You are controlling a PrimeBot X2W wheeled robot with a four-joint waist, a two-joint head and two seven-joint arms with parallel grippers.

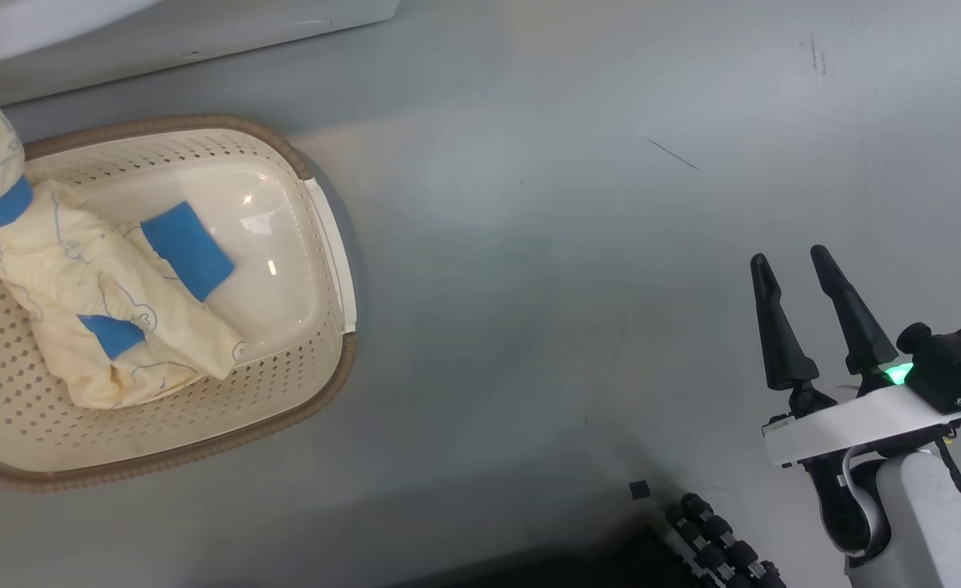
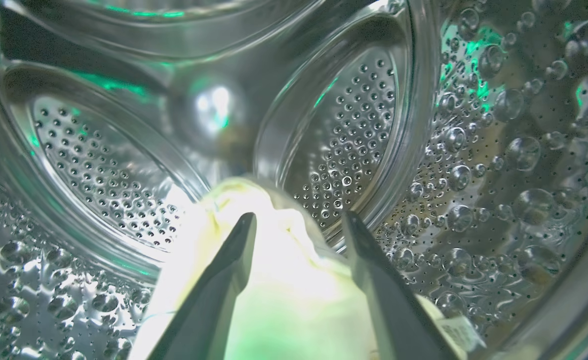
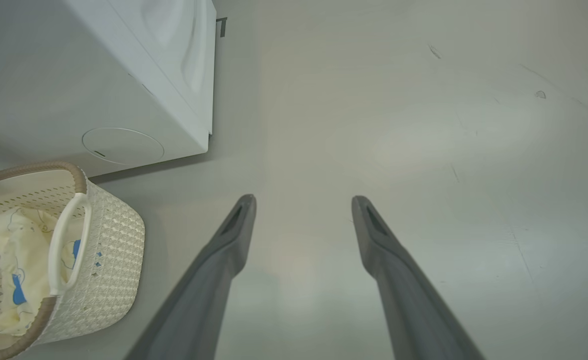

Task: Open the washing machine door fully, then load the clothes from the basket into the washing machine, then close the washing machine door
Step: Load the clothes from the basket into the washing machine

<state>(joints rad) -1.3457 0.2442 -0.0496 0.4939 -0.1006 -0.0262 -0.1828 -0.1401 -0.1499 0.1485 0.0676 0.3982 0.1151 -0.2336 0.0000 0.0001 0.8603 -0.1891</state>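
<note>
Your left gripper stands with fingers apart inside the washing machine drum, a yellow garment between them; your right gripper is apart too.

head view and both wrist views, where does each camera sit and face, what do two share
Head view: on the head, facing down at the floor and the basket of clothes; right gripper at lower right.
Left wrist view: on the left wrist, facing into the drum; left gripper open over a pale garment.
Right wrist view: on the right wrist, facing down past the washing machine; its open fingers show.
Shared: head and right wrist views both show the basket.
</note>
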